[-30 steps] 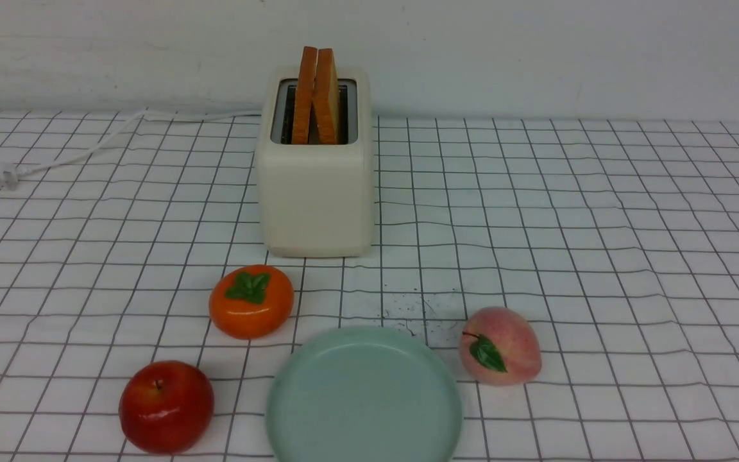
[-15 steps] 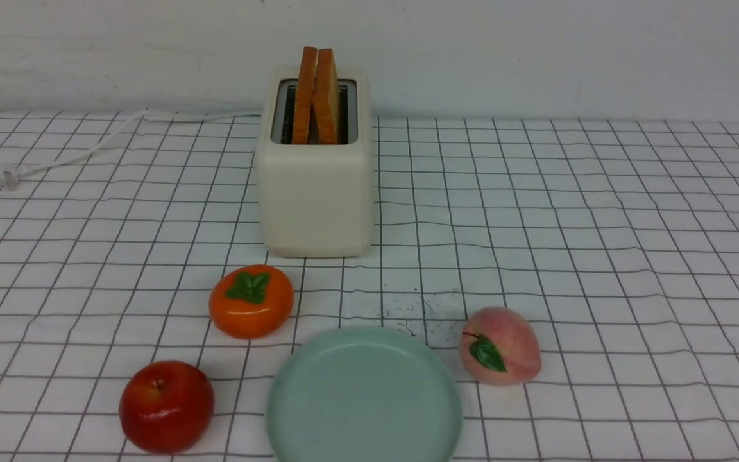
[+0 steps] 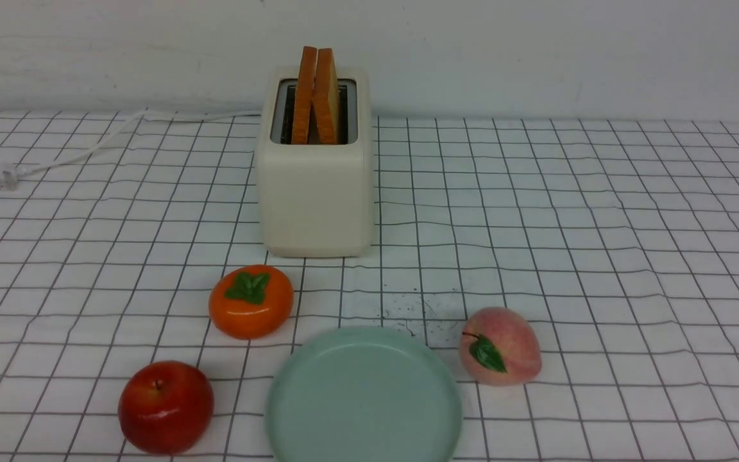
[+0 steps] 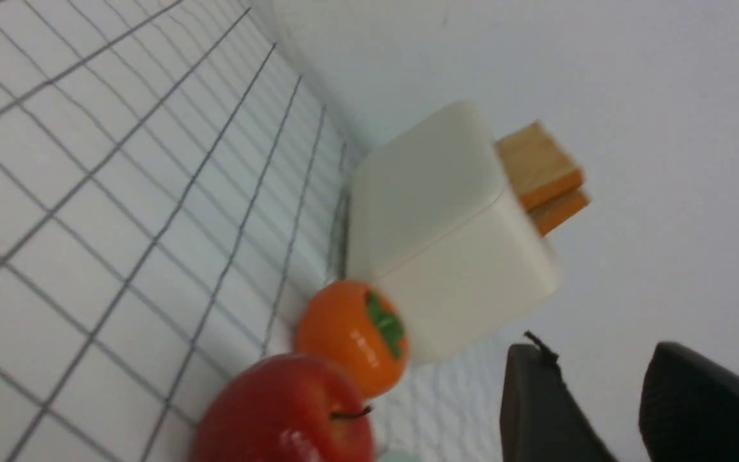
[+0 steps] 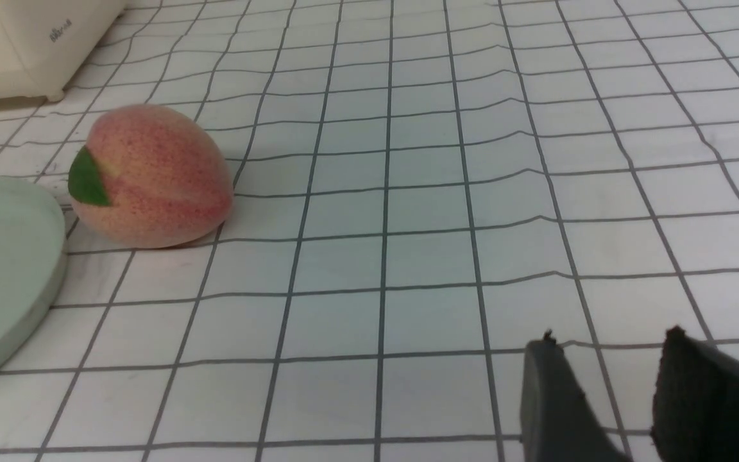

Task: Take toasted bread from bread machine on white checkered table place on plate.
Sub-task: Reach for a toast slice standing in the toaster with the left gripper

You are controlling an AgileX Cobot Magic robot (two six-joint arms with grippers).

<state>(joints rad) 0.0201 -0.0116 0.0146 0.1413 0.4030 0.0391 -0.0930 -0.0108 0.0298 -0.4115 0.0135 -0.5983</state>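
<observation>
Toasted bread (image 3: 316, 96), two slices, stands upright in the slots of the bread machine (image 3: 316, 199) at the upper centre of the front frame. The plate (image 3: 364, 398) lies at the lower centre on the checkered desk (image 3: 600, 224). The left end effector (image 4: 597, 350) is open and empty, with the toast far beyond its fingertips. The right end effector (image 5: 610, 338) is also open and empty, and the desk grid shows between its fingers.
</observation>
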